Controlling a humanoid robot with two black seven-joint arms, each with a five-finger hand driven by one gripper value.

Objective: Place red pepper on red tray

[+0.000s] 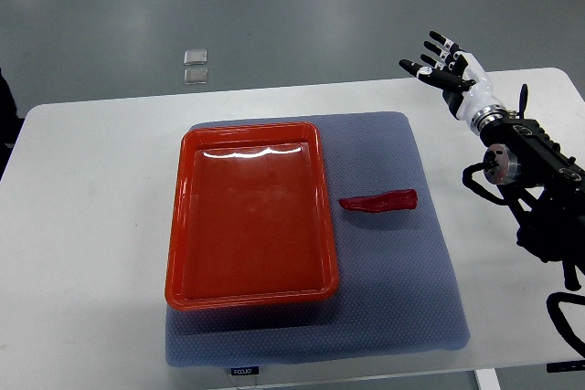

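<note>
Right arm (535, 166): comes in from the right edge and reaches up toward the far right corner. It is black, with wires looping beside it.
Right wrist (482, 109): white and silver, bent a little toward the left.
Right hand (445, 66): held up in the air, holding nothing.
Fingers (437, 42): black with white bands, spread wide apart.
Left arm: not seen.

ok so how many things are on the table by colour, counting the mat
red: 2, the red tray and the red pepper
grey-blue: 1, the mat that both lie on
total: 3

The right hand is raised with fingers spread beyond the table's far right corner and holds nothing, so it is not counted.
</note>
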